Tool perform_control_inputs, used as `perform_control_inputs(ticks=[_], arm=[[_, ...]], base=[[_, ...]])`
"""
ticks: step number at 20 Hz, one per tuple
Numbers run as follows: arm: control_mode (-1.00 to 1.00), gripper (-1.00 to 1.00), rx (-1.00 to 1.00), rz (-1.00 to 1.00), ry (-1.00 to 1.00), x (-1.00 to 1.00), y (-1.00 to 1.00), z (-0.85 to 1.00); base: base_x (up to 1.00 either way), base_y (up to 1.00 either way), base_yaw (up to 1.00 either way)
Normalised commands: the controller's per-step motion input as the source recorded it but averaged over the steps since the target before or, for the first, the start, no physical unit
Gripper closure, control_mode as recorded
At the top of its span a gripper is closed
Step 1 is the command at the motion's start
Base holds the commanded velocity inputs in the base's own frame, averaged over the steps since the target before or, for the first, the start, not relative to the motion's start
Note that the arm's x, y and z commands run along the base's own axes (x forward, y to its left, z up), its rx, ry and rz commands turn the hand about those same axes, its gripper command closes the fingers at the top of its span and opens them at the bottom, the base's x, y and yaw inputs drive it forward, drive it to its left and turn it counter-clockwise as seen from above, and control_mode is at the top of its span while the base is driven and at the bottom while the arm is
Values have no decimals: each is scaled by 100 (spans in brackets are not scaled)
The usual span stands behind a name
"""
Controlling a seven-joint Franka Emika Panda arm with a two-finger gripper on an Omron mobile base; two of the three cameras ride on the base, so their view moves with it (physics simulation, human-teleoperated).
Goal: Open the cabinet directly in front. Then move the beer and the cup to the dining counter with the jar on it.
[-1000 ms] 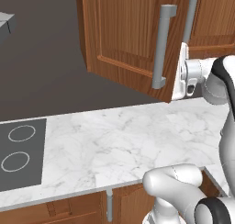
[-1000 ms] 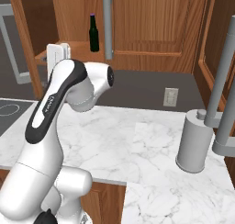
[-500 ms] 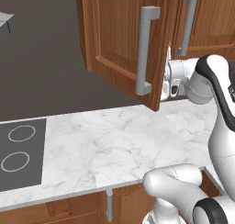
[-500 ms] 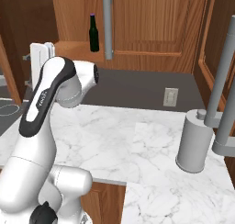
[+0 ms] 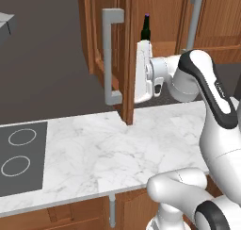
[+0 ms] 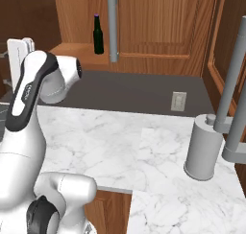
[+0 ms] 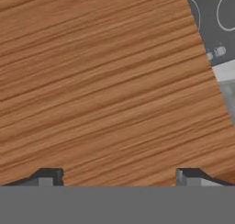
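Swung wider, the cabinet [image 5: 126, 59] door reveals the beer [image 6: 98, 35]; open hand [image 7: 119, 175] faces wood.

White marble worktop [image 5: 94, 153], black cooktop [image 5: 19, 163], dark wall [image 6: 139, 91], outlet [image 6: 178, 101]

Arm raised, forearm slanting steeply upward; hand [image 7: 119, 175] spread wide, nothing between fingers.

Base views flank arm, share beer [image 5: 146, 28]
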Motion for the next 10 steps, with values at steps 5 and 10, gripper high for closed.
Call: perform_control_inputs(ticks=[5,10], arm=[[-100,-100,0,6,-5,-15,58,19],[-100,-100,0,4,-7,-22,49,11]], base=[[0,0,0],[0,0,0]])
